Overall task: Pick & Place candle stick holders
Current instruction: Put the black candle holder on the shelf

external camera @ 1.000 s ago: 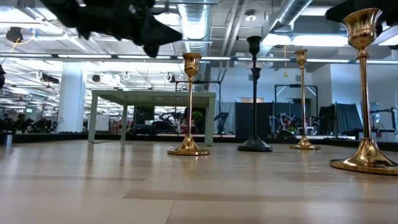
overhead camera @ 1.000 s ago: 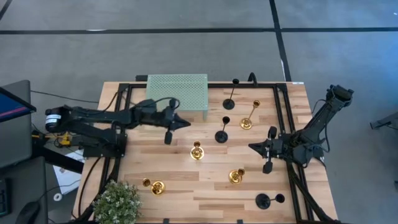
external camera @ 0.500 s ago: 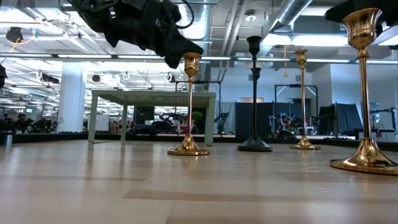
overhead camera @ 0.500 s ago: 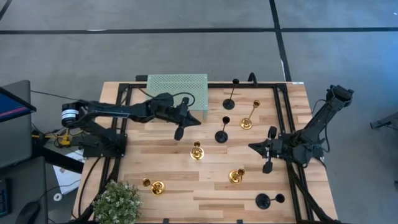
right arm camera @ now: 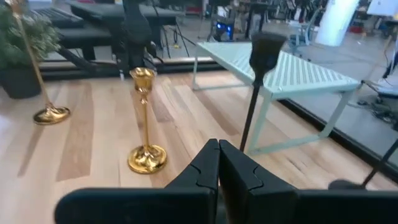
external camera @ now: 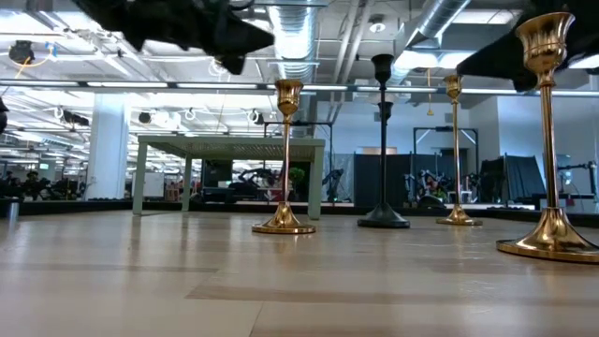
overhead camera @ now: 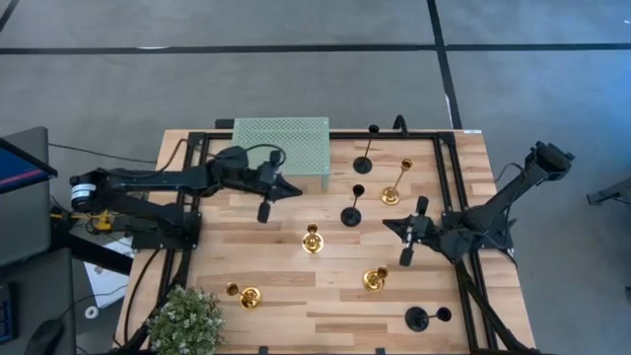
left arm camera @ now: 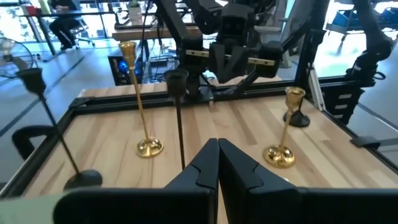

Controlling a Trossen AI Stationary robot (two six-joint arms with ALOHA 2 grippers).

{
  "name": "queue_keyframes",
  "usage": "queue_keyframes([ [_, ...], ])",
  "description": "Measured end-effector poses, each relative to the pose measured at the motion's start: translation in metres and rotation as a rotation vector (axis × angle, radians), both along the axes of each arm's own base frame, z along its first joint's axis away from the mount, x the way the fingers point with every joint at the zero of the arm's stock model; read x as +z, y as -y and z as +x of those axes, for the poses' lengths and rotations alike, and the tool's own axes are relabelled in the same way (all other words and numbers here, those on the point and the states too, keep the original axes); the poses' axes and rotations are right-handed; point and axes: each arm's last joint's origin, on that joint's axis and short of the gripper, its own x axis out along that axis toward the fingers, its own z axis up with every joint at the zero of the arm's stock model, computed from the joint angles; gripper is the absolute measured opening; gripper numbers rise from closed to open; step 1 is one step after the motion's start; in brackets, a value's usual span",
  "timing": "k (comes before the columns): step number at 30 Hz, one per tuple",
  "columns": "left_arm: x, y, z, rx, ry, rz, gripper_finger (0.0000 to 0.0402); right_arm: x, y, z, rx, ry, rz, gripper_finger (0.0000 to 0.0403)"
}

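Both the left gripper and right gripper hover pressed together and empty, flanking the central black candle stick holder, apparently poised to choose one.

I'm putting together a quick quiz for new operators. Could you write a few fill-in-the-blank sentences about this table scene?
1. The mesh stand at the far edge of the table is pale ____ in colour.
2. The fingers of the left gripper and the right gripper are ____.
3. The potted plant stands at the table's near ____ corner in the high view.
4. The candle stick holder nearest the table's middle is ____ in colour.

Missing words: green; shut; left; gold
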Motion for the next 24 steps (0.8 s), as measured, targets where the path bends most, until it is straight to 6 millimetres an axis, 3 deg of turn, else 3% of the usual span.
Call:
queue_keyframes([
  [9, -0.021, 0.007, -0.031, 0.013, 0.017, -0.003, 0.0004, -0.019, 0.016, 0.025, -0.071, -0.073, 0.023, 0.0],
  [24, -0.024, 0.009, -0.035, 0.009, 0.022, -0.003, 0.0007, -0.054, 0.039, 0.057, -0.044, -0.211, 0.082, 0.0005],
])
